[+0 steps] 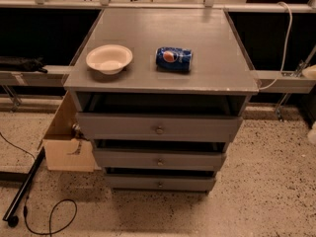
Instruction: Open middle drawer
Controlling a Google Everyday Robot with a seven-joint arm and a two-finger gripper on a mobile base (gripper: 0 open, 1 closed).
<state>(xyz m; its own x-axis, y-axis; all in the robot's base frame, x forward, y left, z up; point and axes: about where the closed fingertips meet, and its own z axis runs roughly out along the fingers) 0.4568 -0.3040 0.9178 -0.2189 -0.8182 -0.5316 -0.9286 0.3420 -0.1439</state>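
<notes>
At 9 o'clock from the cabinet, on the speckled floor: an open cardboard box, touching the cabinet's left side. Further down, at 7 o'clock: a black cable looped on the floor.

On the grey top, at 10 o'clock: a white bowl, upright. Just beside it toward the centre: a blue can, lying on its side.

Straight below the can, at 6 o'clock: the middle drawer, second of three fronts, between the taller top drawer and the smaller bottom drawer. Likely stiff and rigid, a flat panel on runners; probably light to draw, contents hidden.

Only one hold on offer: the small round knob at its centre. Smooth metal, likely slippery, so best pinched squarely on both sides and pulled straight out toward 6 o'clock.

Flat, matt grey, with a dark gap along its upper edge. Seemingly shut or close to it, set back under the jutting top front.

At 3 o'clock: a white cable draped over a rail, and a pale sliver at the frame edge, perhaps part of the arm. Gripper not to be made out for certain; whether any of it is inside that right edge: cannot tell. Wide or narrow: cannot tell.
</notes>
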